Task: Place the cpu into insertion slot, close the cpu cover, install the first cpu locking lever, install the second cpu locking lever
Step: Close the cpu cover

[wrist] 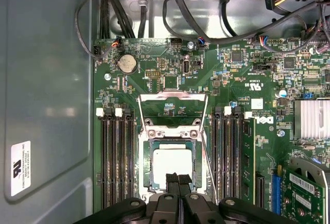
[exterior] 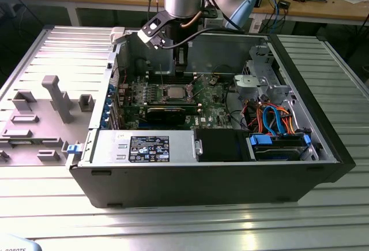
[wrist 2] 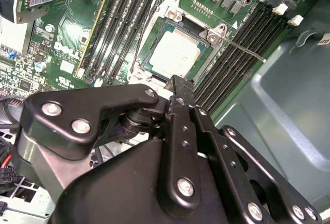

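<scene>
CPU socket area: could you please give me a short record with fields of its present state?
cpu: lying flat in the insertion slot
cpu cover: seems raised open, not over the cpu
gripper: fingers together, holding nothing, above one edge of the cpu
locking lever: thin rod angled away from the slot

Ribbed metal table (exterior: 173, 228) bears open computer case (exterior: 202, 184), grey fixture tray (exterior: 34, 133).

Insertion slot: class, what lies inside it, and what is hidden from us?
The cpu lies inside the insertion slot, its silver top showing. In the first wrist view the gripper, fingers shut, covers one edge of the cpu. Whatever lies under the cpu is hidden.
</scene>
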You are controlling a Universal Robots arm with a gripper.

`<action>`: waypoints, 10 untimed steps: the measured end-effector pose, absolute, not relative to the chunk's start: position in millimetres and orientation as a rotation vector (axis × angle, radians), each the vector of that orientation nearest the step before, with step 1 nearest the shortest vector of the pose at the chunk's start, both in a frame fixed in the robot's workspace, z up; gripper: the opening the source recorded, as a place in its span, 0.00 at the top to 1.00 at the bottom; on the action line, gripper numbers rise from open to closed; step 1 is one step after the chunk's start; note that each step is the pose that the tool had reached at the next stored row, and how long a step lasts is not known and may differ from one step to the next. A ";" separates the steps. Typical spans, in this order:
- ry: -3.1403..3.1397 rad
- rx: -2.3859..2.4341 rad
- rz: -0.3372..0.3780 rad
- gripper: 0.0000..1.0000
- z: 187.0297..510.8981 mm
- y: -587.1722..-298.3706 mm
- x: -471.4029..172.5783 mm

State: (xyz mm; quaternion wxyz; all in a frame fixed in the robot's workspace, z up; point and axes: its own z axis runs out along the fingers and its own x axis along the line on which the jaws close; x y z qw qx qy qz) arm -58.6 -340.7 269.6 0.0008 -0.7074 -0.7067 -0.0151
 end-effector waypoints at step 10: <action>-2.219 -2.221 -0.047 0.89 269.9 -340.7 -54.3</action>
